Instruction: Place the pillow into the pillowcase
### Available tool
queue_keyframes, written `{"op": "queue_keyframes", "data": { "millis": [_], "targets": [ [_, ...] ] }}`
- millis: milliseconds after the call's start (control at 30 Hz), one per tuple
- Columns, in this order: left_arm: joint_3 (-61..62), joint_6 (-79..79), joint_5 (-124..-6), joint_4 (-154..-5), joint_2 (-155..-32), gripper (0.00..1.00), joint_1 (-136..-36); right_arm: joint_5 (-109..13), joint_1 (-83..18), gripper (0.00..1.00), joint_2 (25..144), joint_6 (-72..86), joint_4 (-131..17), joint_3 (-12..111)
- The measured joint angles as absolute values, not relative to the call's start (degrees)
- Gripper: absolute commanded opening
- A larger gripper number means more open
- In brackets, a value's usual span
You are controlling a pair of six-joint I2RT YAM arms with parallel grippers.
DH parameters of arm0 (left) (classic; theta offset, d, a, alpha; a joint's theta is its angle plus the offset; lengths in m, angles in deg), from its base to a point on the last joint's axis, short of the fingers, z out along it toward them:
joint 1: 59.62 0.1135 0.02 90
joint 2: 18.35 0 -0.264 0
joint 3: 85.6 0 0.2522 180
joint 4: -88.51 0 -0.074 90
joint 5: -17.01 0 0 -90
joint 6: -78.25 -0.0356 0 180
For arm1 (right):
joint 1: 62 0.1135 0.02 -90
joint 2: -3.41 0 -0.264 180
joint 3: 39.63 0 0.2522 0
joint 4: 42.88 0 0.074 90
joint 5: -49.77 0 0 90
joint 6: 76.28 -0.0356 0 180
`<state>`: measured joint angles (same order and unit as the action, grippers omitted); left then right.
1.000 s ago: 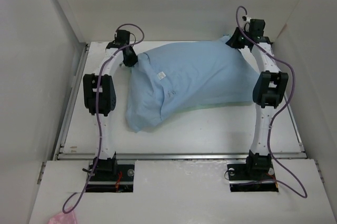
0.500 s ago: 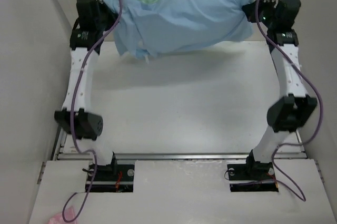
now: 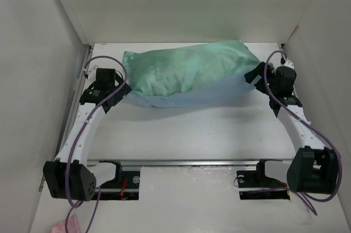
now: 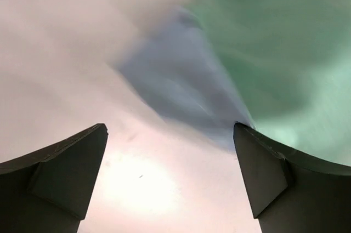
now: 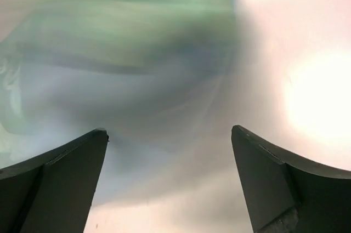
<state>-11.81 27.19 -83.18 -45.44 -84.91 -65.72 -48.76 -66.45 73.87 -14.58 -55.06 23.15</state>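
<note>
The pillowcase (image 3: 186,71) is billowing down over the back of the table, teal-green on top and light blue along its near edge. The pillow itself is hidden; no white cushion shows. My left gripper (image 3: 122,86) is at the bundle's left end, open, with a blue corner of the pillowcase (image 4: 181,79) just ahead of its fingertips and nothing between them (image 4: 170,129). At the right end my right gripper (image 3: 253,75) is open too, with the pillowcase (image 5: 126,52) beyond its empty jaws (image 5: 169,130).
White walls close the table in on the left (image 3: 38,79), right (image 3: 323,52) and back. A metal rail (image 3: 186,162) runs along the table's near edge by the arm bases. A pink scrap (image 3: 60,226) lies at the bottom left.
Half a second ago both grippers held the bundle lifted near the back wall. It is now billowing down over the table, teal side up; both grippers have opened and the arms have come down.
</note>
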Motion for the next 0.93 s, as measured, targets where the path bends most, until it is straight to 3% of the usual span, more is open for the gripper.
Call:
{"op": "queue_keyframes", "data": {
  "millis": [167,367,500,733,933],
  "targets": [
    [-6.7,34.6,-93.5,-31.4,-78.0,1.0,-65.9,-37.7,-66.4,1.0,59.2,-20.1,-64.6,23.2],
    [1.8,35.6,-100.1,-34.0,-65.8,1.0,-65.9,-28.4,-66.4,1.0,45.9,-20.1,-61.8,33.7],
    [1.5,32.8,-98.4,-38.7,-65.6,1.0,-65.9,-31.7,-66.4,1.0,50.2,-17.0,-61.1,38.6],
    [1.2,30.2,-94.9,-41.4,-80.5,1.0,-65.9,-40.1,-66.4,1.0,63.9,-12.8,-66.9,39.2],
    [-0.2,29.1,-91.5,-43.3,-82.3,1.0,-66.1,-44.5,-66.4,1.0,63.7,-11.9,-67.2,37.9]
  ]
}}
